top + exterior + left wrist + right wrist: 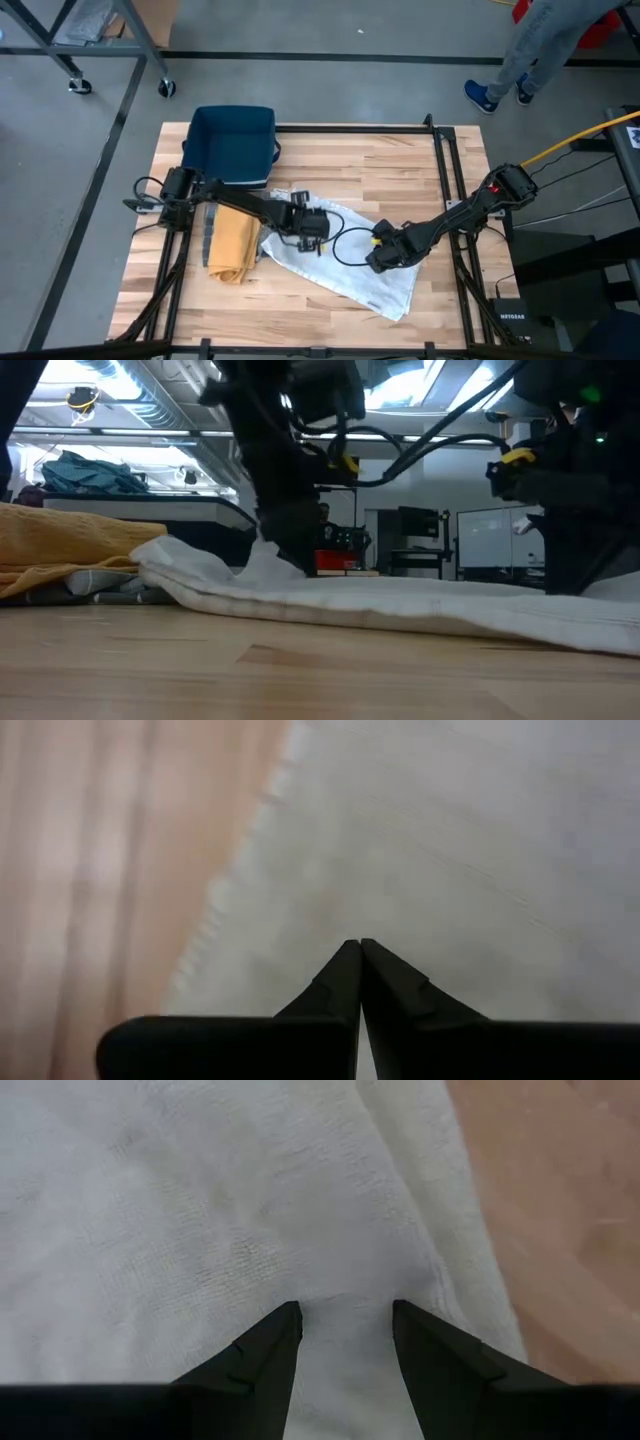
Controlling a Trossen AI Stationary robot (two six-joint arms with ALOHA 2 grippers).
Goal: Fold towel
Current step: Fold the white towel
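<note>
I see the white towel (200, 1230) as soft, nubby terry cloth, matt throughout. The table (400, 160) beneath it looks like smooth pale wood strips with a slight sheen. The mustard towel (235, 245) reads as matt cloth, and my right gripper's fingers (440, 1360) look like matt black plastic.

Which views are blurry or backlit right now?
Left wrist view: soft throughout, white towel and table smeared, shut left gripper sharper. Low view: arms backlit into silhouettes by ceiling lights, foreground wood out of focus. Right wrist view: towel weave crisp between the open right gripper. High view: even light.
</note>
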